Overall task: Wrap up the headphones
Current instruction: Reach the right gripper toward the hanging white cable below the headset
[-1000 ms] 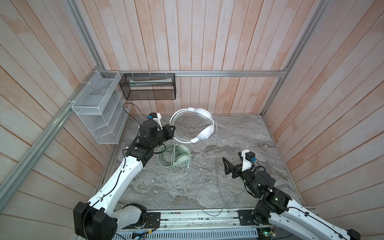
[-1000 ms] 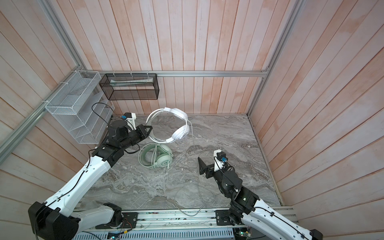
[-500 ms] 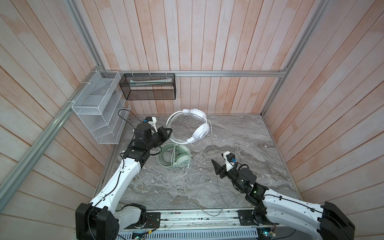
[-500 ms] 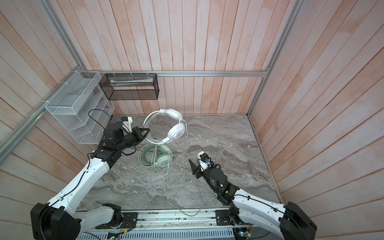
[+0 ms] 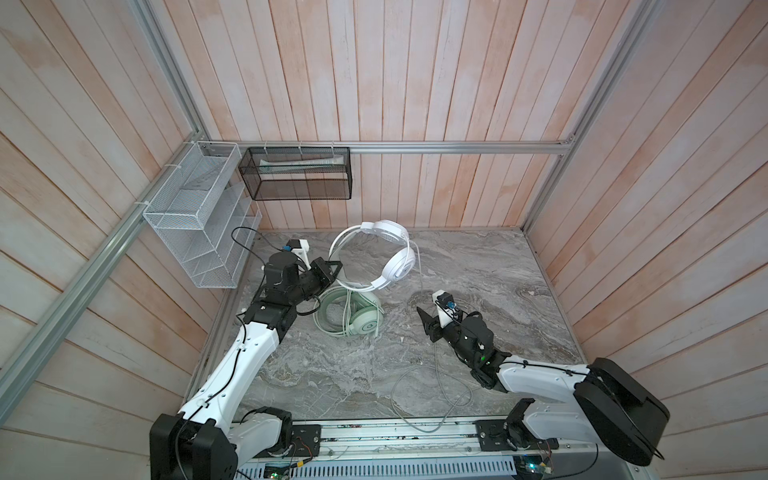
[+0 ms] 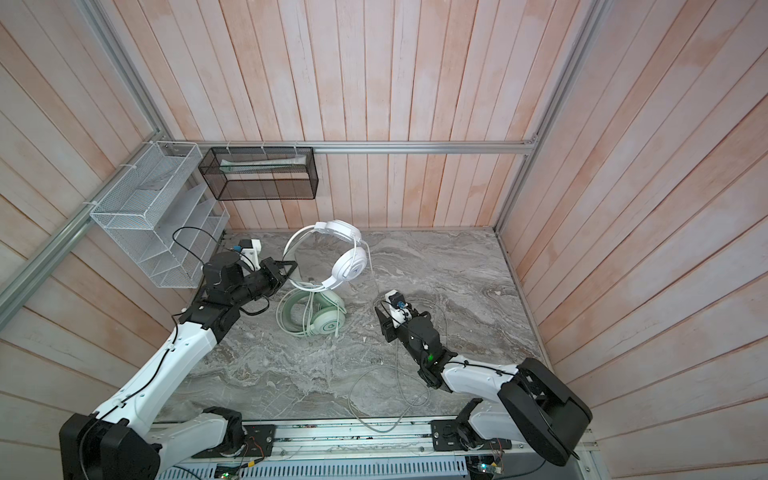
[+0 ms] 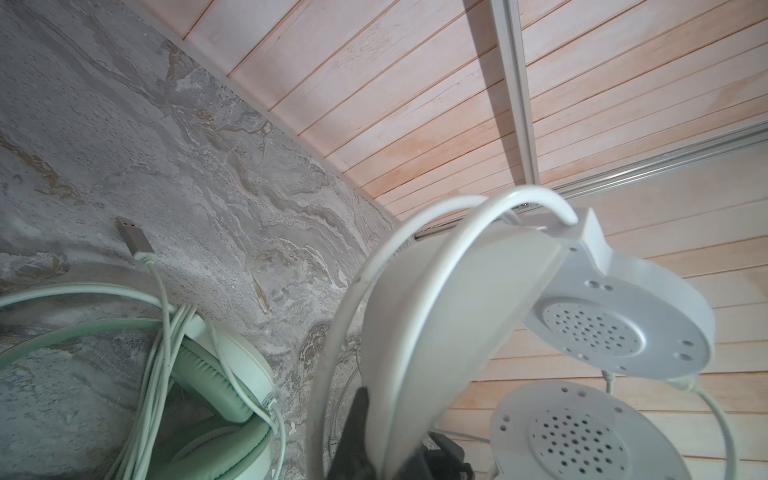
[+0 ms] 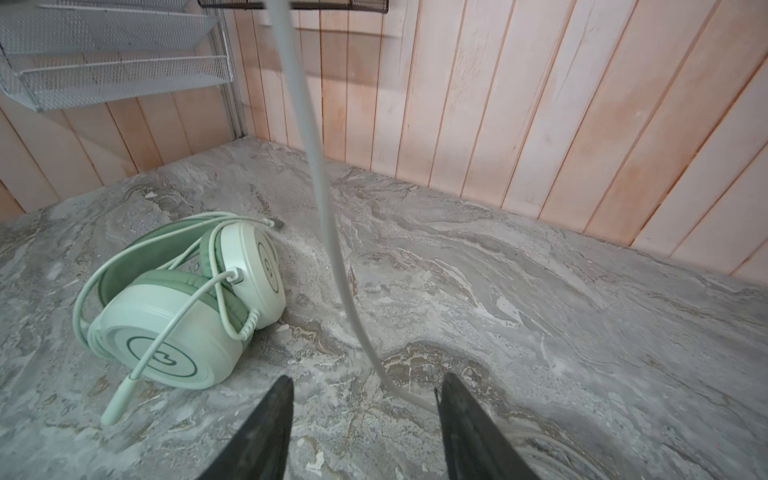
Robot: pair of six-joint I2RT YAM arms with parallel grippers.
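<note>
Left gripper (image 5: 329, 270) is up at the back left of the worktop (image 5: 498, 266), jaws clamped tight on the thin headband of the white headset (image 5: 397, 266), and in both top views the whole headset hangs clear of the marble from that one grip. The left wrist view puts us right on it: the band curves away out of the jaws, with both perforated ear cups dangling beyond. From the upper cup the white cord (image 8: 328, 208) drops toward the worktop, runs past the right gripper (image 5: 426, 324) and finishes in a loose loop (image 5: 436, 386) by the front edge. That right gripper sits low over the middle of the worktop, jaws apart. The right wrist view shows the cord passing between its two black fingers (image 8: 266, 424), closer to one of them and not pinched; whether it brushes that finger I cannot tell. The mint-green headset (image 5: 359, 322) lies on the worktop just under the hanging white one, nearer the left gripper, with its own cord bundled around it. Its boom mic (image 8: 124, 390) pokes out to one side and its USB plug (image 7: 135, 239) rests on the marble alongside. A white wire rack (image 5: 195, 232) and a black mesh basket (image 5: 297, 174) hang on the walls, well apart from both grippers.
</note>
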